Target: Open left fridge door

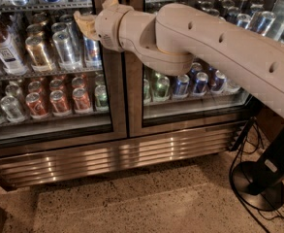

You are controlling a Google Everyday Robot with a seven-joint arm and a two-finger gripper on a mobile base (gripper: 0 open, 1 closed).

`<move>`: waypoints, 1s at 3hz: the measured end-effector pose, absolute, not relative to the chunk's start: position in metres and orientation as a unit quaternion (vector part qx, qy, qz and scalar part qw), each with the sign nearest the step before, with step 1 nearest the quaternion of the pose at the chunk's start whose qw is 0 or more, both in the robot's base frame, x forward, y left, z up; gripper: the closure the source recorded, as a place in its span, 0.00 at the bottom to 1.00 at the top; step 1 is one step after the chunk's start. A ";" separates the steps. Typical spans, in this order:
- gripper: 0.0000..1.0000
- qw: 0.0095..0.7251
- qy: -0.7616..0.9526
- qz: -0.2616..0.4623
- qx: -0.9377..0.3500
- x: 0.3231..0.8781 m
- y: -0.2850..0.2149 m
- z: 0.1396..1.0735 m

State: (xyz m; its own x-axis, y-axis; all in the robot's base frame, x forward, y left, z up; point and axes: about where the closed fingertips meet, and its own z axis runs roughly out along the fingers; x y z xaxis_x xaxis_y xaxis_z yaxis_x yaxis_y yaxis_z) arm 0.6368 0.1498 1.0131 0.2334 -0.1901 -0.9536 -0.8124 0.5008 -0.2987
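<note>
beige gripper (95, 13), two fingers (86, 25) apart, before seemingly closed left fridge door (115, 101).

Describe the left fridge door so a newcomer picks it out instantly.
The fridge fills the view above a ribbed steel grille. Its left fridge door is the glass door left of the centre steel frame, with the gripper in front of its upper right corner. It shows red cans and a bottle; its twin shows blue and green cans.
</note>
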 end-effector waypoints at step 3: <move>1.00 0.651 0.571 0.239 -0.439 0.638 0.143 1.013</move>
State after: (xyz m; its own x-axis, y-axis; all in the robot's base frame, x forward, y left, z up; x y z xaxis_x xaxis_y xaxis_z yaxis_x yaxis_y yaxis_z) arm 0.6379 0.1431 1.0132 0.2336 -0.1901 -0.9536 -0.8125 0.5006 -0.2988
